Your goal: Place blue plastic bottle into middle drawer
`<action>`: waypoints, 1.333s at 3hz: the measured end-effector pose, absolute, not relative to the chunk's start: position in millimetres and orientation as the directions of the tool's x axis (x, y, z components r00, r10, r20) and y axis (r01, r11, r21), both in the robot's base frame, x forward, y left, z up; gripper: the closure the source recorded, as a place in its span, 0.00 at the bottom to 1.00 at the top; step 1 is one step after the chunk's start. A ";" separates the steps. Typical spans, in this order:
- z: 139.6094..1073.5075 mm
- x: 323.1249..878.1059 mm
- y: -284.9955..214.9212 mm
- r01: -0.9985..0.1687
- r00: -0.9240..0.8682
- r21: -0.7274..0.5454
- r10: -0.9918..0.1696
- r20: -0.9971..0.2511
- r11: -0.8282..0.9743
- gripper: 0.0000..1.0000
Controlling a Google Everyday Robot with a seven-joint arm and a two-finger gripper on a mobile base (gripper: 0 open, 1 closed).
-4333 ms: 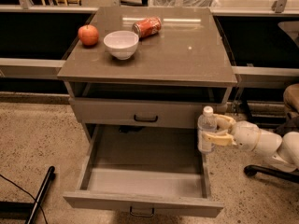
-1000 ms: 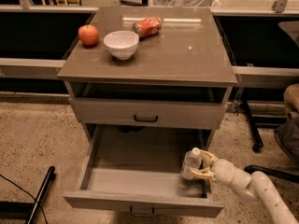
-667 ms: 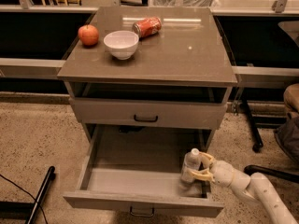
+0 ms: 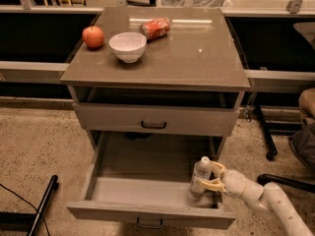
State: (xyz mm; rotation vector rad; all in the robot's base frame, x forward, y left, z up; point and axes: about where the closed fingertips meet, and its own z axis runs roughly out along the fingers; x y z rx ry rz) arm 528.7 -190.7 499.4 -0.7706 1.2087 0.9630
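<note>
The blue plastic bottle [image 4: 200, 176], whitish with a white cap, stands upright inside the open middle drawer [image 4: 147, 213], at its front right corner. My gripper [image 4: 212, 177] reaches in from the right, its yellowish fingers [image 4: 211, 184] around the bottle's middle. The bottle's base looks to be resting on the drawer floor. The drawer is pulled far out, and its dark handle shows at the bottom edge.
The closed upper drawer [image 4: 155, 120] sits above. On the cabinet top [image 4: 197, 58] are a red apple [image 4: 93, 36], a white bowl [image 4: 127, 46] and a red soda can [image 4: 154, 28] lying on its side. A chair base [image 4: 275, 146] stands to the right, a dark bar [image 4: 42, 205] lower left.
Over about four seconds the gripper carried the bottle from beside the cabinet's right side down into the drawer's front right corner. In the last second it has barely moved.
</note>
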 end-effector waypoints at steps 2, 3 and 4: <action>499.5 528.7 -190.7 -0.912 0.075 0.010 0.190 -0.979 0.410 0.37; 499.5 528.7 -190.6 -0.912 0.075 0.010 0.190 -0.979 0.410 0.06; 499.5 528.7 -190.5 -0.912 0.075 0.010 0.190 -0.979 0.410 0.00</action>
